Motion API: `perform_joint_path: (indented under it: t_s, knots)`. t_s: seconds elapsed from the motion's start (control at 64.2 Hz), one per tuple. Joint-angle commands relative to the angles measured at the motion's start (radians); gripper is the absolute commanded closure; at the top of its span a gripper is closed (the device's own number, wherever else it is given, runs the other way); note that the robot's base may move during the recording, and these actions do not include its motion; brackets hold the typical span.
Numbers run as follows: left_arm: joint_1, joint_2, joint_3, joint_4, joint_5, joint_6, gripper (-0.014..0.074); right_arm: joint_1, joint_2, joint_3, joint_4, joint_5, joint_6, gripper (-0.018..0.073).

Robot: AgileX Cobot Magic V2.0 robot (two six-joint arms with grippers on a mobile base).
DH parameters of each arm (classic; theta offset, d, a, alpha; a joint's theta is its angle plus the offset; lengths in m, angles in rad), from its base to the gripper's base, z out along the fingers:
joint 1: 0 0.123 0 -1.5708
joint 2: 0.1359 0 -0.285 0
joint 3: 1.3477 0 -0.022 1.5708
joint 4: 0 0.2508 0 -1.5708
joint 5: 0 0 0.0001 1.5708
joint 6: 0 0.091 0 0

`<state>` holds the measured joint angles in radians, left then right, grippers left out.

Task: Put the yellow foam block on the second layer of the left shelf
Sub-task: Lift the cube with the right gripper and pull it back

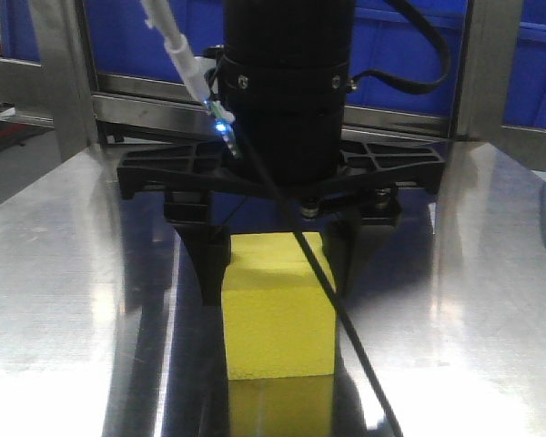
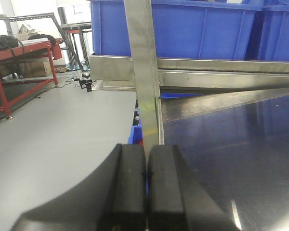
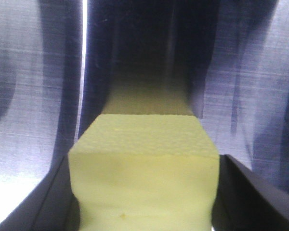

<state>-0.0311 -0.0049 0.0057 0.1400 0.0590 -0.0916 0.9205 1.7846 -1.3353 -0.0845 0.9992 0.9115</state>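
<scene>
The yellow foam block [image 1: 278, 305] stands on a shiny metal shelf plate [image 1: 73, 273], its lower edge meeting its own reflection. My right gripper [image 1: 278, 278] comes down from above, its black fingers [image 1: 209, 264] pressed on the block's left and right sides. In the right wrist view the block [image 3: 144, 173] fills the gap of the right gripper [image 3: 144, 202], and its sides are dented inward by the grip. My left gripper [image 2: 147, 163] is shut on nothing, pointing at the shelf's upright post [image 2: 147, 72]. The left gripper does not show in the front view.
Blue plastic bins [image 1: 419, 45] sit on the layer above, behind a metal rail [image 1: 155, 86]. Metal uprights [image 1: 64, 73] stand at both sides. A black cable [image 1: 346, 319] crosses the block's front. Left of the shelf lie grey floor [image 2: 62, 125] and a red frame table [image 2: 19, 72].
</scene>
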Motion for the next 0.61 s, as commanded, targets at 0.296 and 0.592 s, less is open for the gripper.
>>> perform_joint_path:
  t_s: [0.296, 0.592]
  knots:
    - [0.002, -0.021, 0.025, -0.006, -0.081, -0.005, 0.0460, -0.155, -0.268, 0.090, -0.015, 0.075, -0.183, 0.0095]
    - [0.002, -0.021, 0.025, -0.006, -0.081, -0.005, 0.0460, -0.402, -0.576, 0.368, -0.009, -0.002, -0.425, 0.0095]
